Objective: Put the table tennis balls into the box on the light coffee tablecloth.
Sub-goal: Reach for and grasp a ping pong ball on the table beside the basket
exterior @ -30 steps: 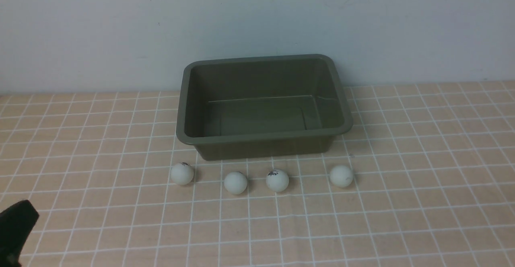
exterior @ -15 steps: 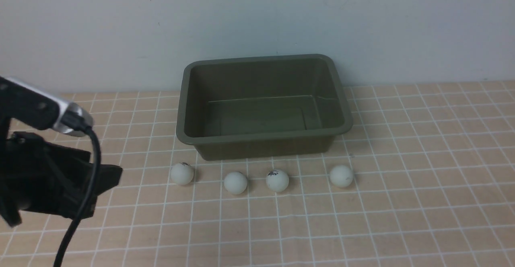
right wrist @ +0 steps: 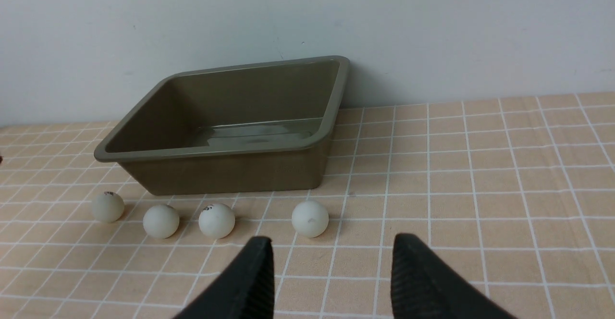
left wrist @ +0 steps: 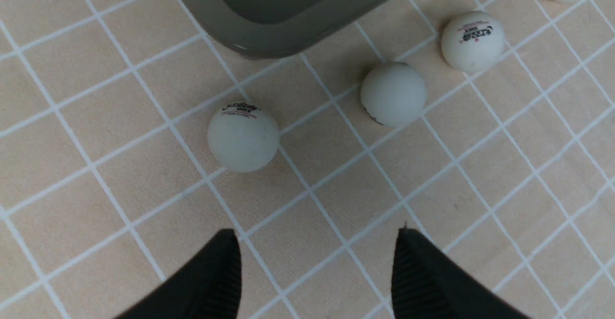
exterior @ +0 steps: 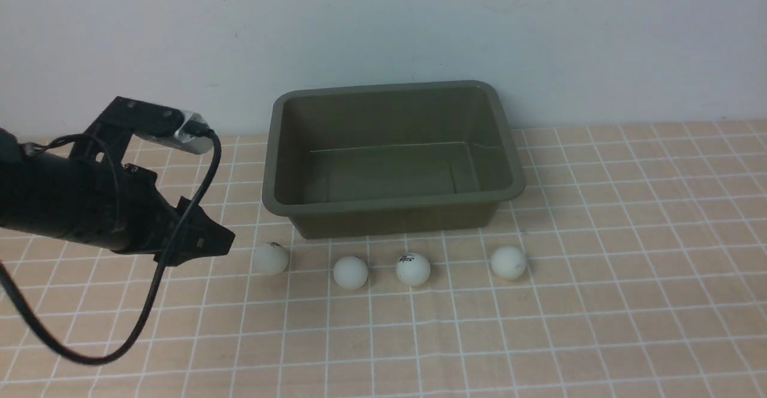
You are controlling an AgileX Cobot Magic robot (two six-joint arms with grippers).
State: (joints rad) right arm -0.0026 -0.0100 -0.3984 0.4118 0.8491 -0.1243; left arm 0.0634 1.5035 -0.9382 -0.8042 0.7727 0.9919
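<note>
Four table tennis balls (exterior: 350,272): all lie on the light coffee tablecloth (exterior: 599,326) in a loose row at 6 o'clock of the box (exterior: 389,205); none is inside it.
Left gripper (left wrist: 317,235): jaws spread wide with nothing between them. It hangs over the cloth at 9 o'clock of the leftmost ball (exterior: 271,259), near it but apart.
Leftmost ball: small dark logo on top, at 6 o'clock of the box's near-left corner.
Second ball (exterior: 350,272): at 3 o'clock of the first and slightly nearer the robot.
Third ball (exterior: 413,268): close beside the second, dark logo facing up.
Fourth ball (exterior: 509,262): set apart at the row's 3 o'clock end, at 6 o'clock of the box's near-right corner.
Box: upright and empty, at 12 o'clock of the row.
Right gripper (right wrist: 332,239): parted wide and holding nothing. It is outside the front view, and its wrist camera faces the fourth ball.
Step in hand: probably the approach for the first pick, with the left arm reaching for the leftmost ball.
Next move: likely to carry the jaws toward 3 o'clock until they straddle that ball, then lower and close gently. So light a ball may roll if one finger nudges it first.
</note>
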